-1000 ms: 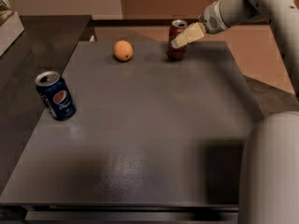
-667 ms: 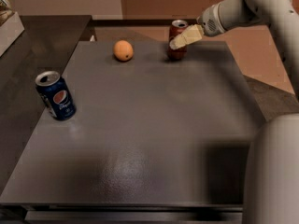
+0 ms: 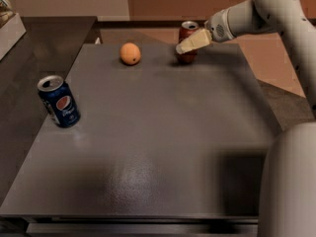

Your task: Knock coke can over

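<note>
The coke can [image 3: 187,31], dark red with a silver top, stands upright at the far edge of the grey table [image 3: 163,132], right of centre. My gripper [image 3: 181,47] reaches in from the upper right. Its cream-coloured tip lies across the front of the can at mid height and hides part of the can's body. The can appears upright and in contact with or just behind the gripper.
An orange [image 3: 130,53] sits to the left of the coke can at the far edge. A blue Pepsi can [image 3: 59,101] stands near the table's left edge. My white arm [image 3: 276,14] spans the upper right, and my base [image 3: 289,181] fills the lower right.
The gripper has stayed at the coke can with almost no shift. The can is still upright in the same spot.
</note>
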